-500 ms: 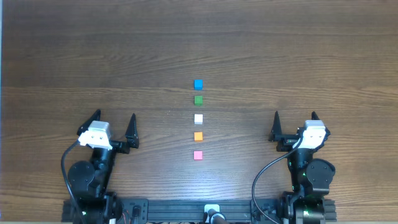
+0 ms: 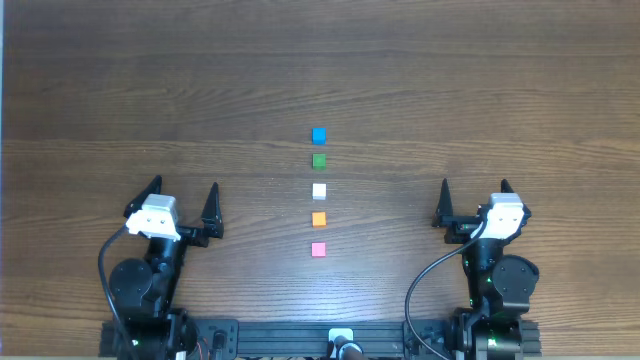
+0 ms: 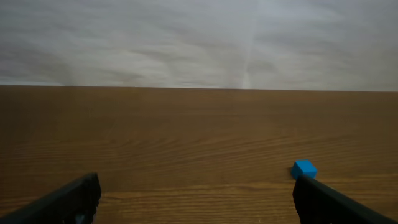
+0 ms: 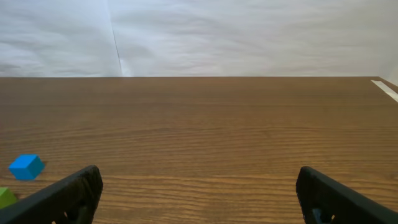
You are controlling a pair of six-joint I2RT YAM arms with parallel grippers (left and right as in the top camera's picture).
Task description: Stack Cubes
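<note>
Between the wide-open left claw (image 2: 184, 187) and wide-open right claw (image 2: 474, 186), 5 cubes (image 2: 319, 191) sat apart, likely for easy grabbing

A robotics lab bench, that was what this looked like. A wide brown wood-grain tabletop (image 2: 450, 80) ran off to a plain white wrinkled sheet backdrop (image 3: 186, 37) standing along its far edge. Along the near edge sat a black metal mounting rail (image 2: 270, 338), and rising from it stood two black robot arms, one at the left (image 2: 150, 280), one at the right (image 2: 500, 275), each trailing a looping black cable (image 2: 101, 268). And down the middle, five small coloured cubes (image 2: 319, 191) lay in a tidy straight row, near to far, spaced like a test layout.
</note>
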